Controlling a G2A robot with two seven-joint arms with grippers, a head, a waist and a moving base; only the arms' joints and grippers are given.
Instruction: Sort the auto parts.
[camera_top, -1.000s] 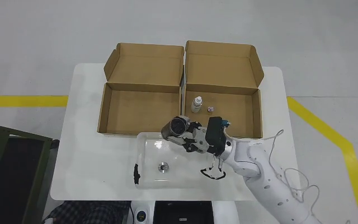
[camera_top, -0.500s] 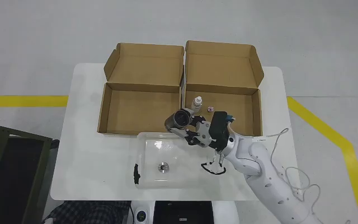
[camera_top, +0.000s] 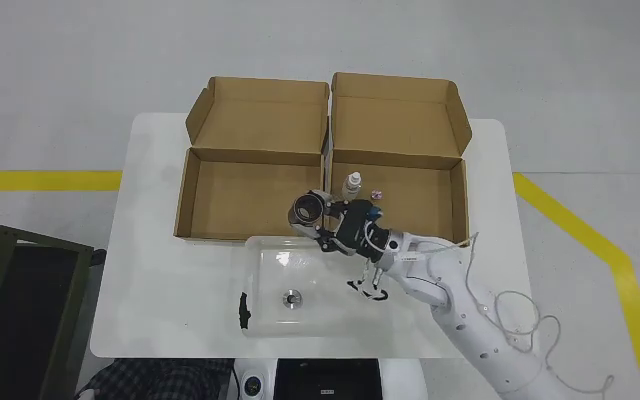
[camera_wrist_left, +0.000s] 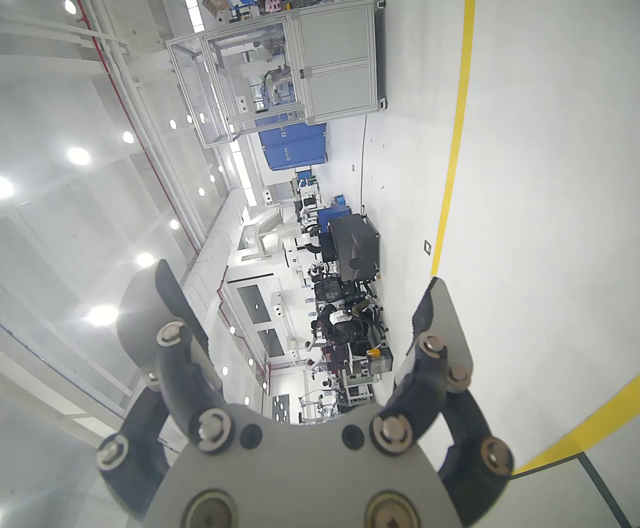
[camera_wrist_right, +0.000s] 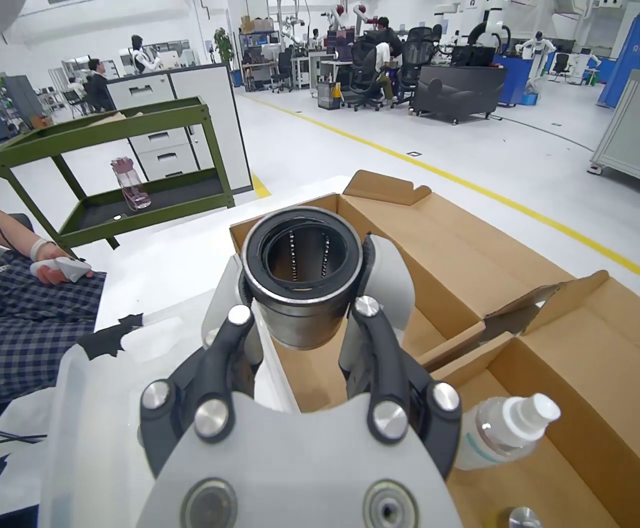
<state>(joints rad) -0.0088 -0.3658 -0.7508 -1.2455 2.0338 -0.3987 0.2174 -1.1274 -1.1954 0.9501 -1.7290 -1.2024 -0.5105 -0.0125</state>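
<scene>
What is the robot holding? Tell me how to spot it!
Find the white table with two open cardboard boxes side by side. Over the left box, near where the boxes meet, the right hand grips a hollow metal tube. Unlike the white bottle nearby, it is dark and open-ended, with rows of tiny balls inside.

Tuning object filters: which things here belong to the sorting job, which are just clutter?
Job: right gripper, bearing it grips, left box, right box, clear bin, metal part in it.
Lying about: green cart, pink bottle on it, black tape on bin.
</scene>
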